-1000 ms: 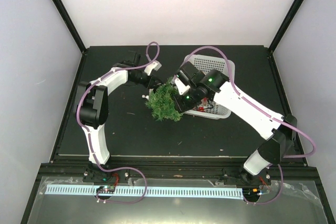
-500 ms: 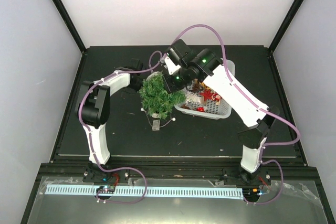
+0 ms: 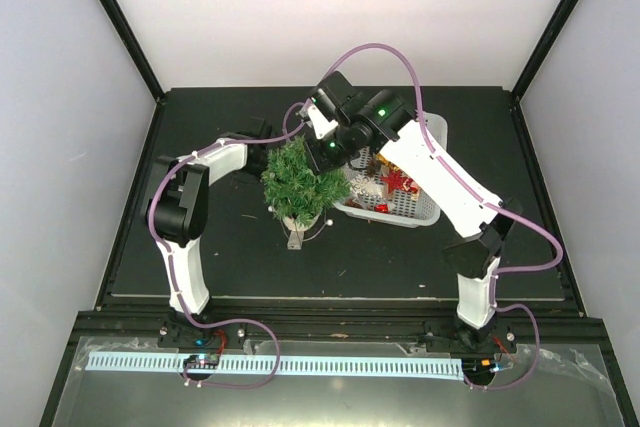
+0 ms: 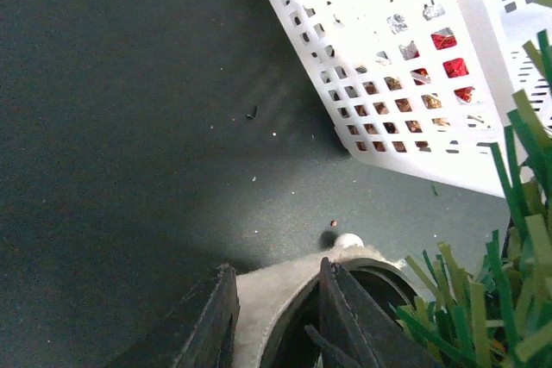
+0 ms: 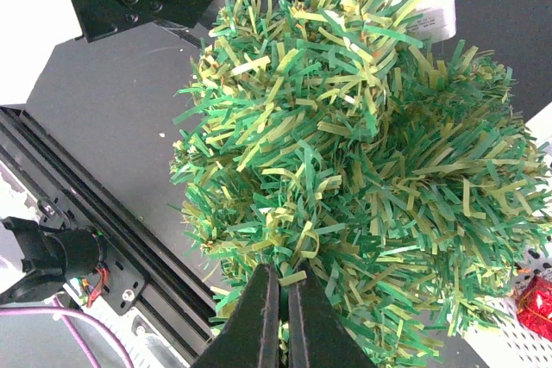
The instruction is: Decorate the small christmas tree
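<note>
The small christmas tree (image 3: 297,179) is held upright, axis vertical, base gripped by the left gripper (image 4: 278,271), tip pinched by the right gripper (image 5: 283,277); a second earlier it was tipped.

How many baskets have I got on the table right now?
1. The white basket sits just right of the small christmas tree, with ornaments inside. No second one shows in any view.
</note>
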{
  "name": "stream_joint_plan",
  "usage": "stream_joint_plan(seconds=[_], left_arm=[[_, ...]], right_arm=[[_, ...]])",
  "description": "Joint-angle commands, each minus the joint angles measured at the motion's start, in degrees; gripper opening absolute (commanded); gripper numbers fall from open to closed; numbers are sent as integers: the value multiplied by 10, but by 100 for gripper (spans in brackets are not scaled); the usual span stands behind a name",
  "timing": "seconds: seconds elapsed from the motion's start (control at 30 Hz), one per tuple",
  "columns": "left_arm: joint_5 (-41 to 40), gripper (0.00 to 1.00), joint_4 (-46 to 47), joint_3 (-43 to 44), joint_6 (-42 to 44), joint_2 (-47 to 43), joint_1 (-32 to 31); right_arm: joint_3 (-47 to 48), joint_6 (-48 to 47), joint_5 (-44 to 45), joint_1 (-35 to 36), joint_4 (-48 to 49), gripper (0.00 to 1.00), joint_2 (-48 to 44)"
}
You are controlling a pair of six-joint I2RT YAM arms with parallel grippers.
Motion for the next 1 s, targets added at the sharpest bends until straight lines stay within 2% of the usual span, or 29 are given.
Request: stream_joint_plan(seconds=[0.0, 0.23, 0.33, 0.67, 0.97], left_arm=[[-37, 29, -16, -12, -4, 0, -7], [-32, 34, -1, -19, -26, -3, -7], [-26, 39, 6, -11, -38, -3, -7], [-38, 53, 14, 8, -49, -25, 7], [-53, 68, 10, 18, -42, -45, 50]], right_arm=[[25, -9, 8, 2, 12, 2, 22], [101, 2, 5, 2, 2, 5, 64], [104, 4, 25, 2, 1, 1, 61], [131, -3, 78, 9, -43, 1, 53], [143, -2, 96, 19, -35, 1, 56]])
